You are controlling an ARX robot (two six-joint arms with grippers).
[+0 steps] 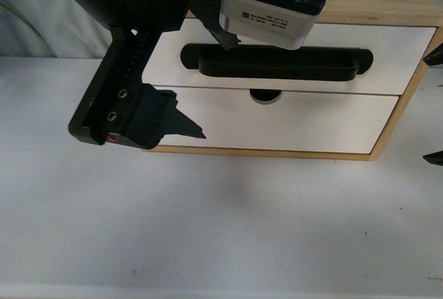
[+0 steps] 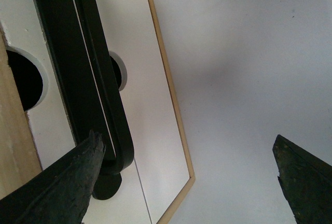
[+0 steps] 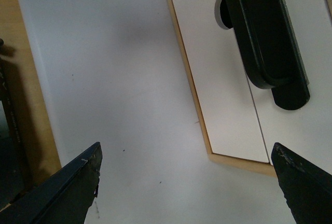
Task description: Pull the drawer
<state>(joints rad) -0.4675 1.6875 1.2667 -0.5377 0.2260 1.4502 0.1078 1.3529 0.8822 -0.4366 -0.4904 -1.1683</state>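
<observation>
Since the drawer's (image 1: 391, 50) handle (image 1: 277, 65) needs hooking, the left gripper (image 1: 218, 90) (wide open, empty, like the right gripper (image 3: 187, 182)) hovers beside it.

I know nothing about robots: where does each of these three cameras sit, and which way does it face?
Front view: on the robot's body between its arms, facing forward and down at the drawer; the left arm and open left gripper fill the upper left.
Left wrist view: on the left wrist, looking past its fingers at the end of the handle.
Right wrist view: on the right wrist, looking between the fingers of the open right gripper at the table and the cabinet corner.
All three show the black handle.
</observation>
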